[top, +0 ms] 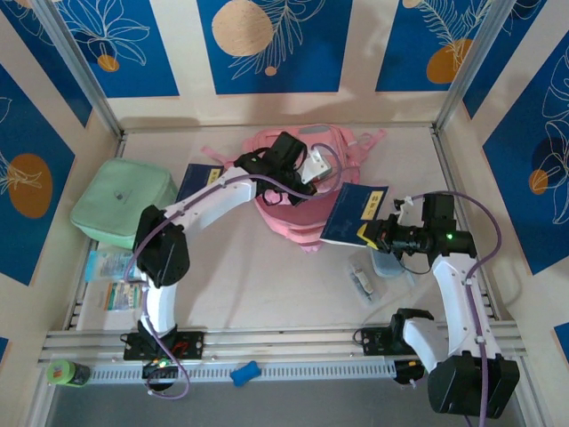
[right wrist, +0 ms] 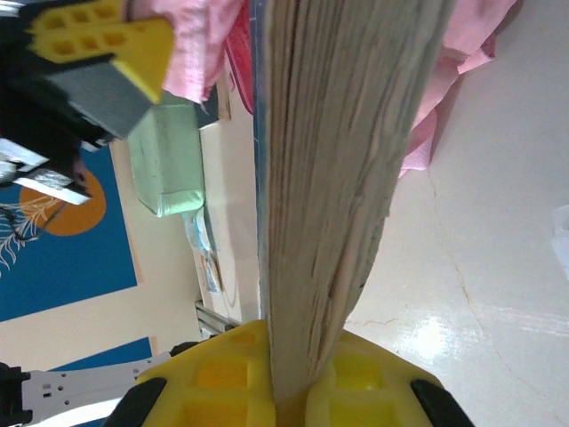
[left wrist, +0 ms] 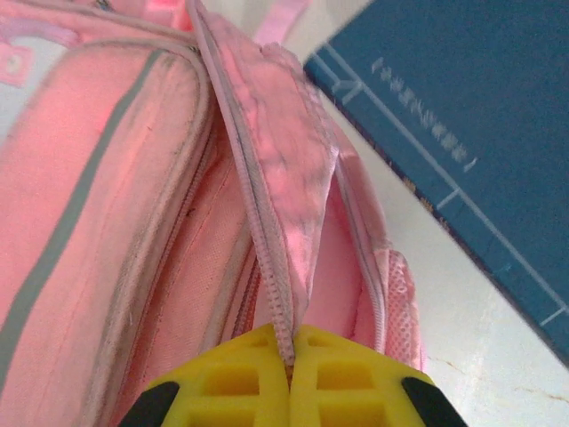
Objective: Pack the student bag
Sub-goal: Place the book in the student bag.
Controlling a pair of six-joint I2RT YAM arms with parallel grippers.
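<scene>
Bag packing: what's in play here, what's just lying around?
In play: pink fabric backpack, zip edge pinched by left gripper; dark blue book clamped in right gripper.
Lying about: mint green square soft case; second blue book; green bottle; small blue object.

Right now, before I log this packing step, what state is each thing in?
student bag: main zip open, edge pinched up.
left gripper: shut on the bag's zip edge.
right gripper: shut on the blue book.
blue book: closed, gripped.
mint green case: looks closed, lying flat.
</scene>
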